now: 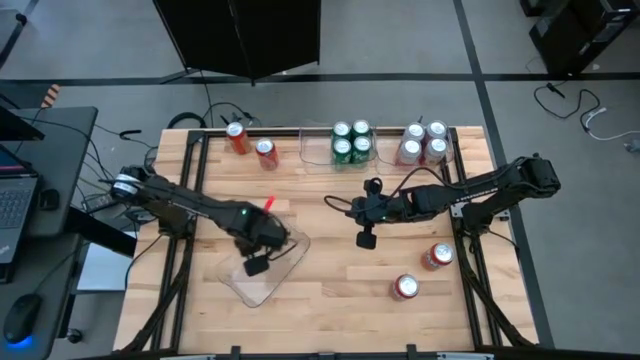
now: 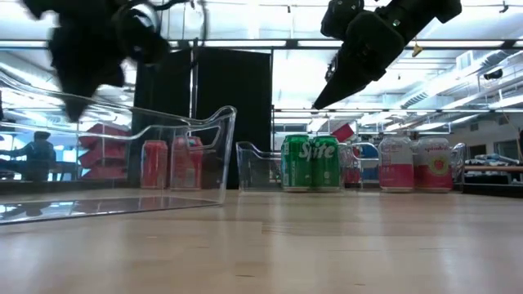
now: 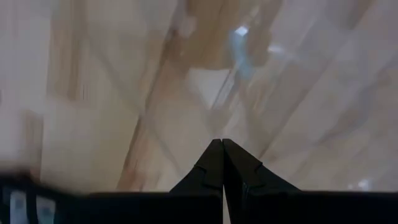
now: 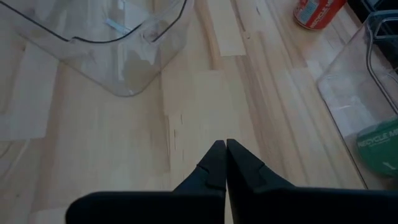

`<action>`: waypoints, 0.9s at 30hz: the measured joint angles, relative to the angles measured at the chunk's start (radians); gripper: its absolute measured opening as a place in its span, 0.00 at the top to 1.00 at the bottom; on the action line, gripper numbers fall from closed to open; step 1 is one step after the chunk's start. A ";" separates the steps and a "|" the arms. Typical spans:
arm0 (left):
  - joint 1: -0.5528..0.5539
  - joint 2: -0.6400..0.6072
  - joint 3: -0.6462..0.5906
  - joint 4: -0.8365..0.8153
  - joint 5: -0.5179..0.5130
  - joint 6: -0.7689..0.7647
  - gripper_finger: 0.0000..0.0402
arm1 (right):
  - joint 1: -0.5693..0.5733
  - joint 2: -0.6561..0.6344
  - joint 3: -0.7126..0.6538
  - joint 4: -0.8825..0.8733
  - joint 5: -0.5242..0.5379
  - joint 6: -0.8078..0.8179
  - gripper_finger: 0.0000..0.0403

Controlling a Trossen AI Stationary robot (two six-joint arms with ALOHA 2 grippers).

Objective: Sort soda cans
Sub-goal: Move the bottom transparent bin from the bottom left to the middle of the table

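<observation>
Closest to the low camera is the empty clear bin (image 2: 122, 155), sitting skewed on the wooden table (image 1: 330, 290) at about eight o'clock from the table's middle. The left gripper (image 1: 257, 266) hangs right over it, fingers pressed together with nothing between them; the left wrist view shows the two tips (image 3: 222, 163) meeting above the bin's clear floor.

The right gripper (image 1: 366, 239) hovers near the table's centre, tilted at a slant, its fingers also closed tight on nothing (image 4: 225, 163), bare wood beneath.

All the soda cans I can see stand upright, long axis vertical, silver tops up. Two red cans (image 1: 250, 145) stand loose at eleven o'clock along the far edge, close together, outside any bin. At twelve o'clock a second clear bin (image 1: 313, 150) holds four green cans (image 1: 351, 142) packed in a square. Just beside it, at one o'clock, a third bin (image 1: 452, 145) holds four silver-white cans with red (image 1: 424, 143), likewise in a square. Two more red cans are well apart from those, on open table: one (image 1: 437, 256) at four o'clock, the other (image 1: 405, 287) near five o'clock, close to the front edge.
</observation>
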 joint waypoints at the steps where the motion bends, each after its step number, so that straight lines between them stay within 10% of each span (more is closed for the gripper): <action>1: -0.009 0.000 -0.014 -0.012 0.000 -0.023 1.00 | 0.002 0.000 0.000 0.000 0.000 0.000 1.00; 8: -0.009 -0.001 -0.147 0.050 -0.086 -0.049 1.00 | 0.007 0.000 0.000 0.002 0.000 0.001 1.00; 17: 0.134 -0.001 -0.167 0.195 -0.620 0.152 1.00 | 0.005 0.000 0.000 0.023 0.000 0.000 1.00; 27: 0.288 0.000 -0.174 0.748 -0.496 0.436 1.00 | 0.005 0.000 0.000 0.013 0.000 0.002 1.00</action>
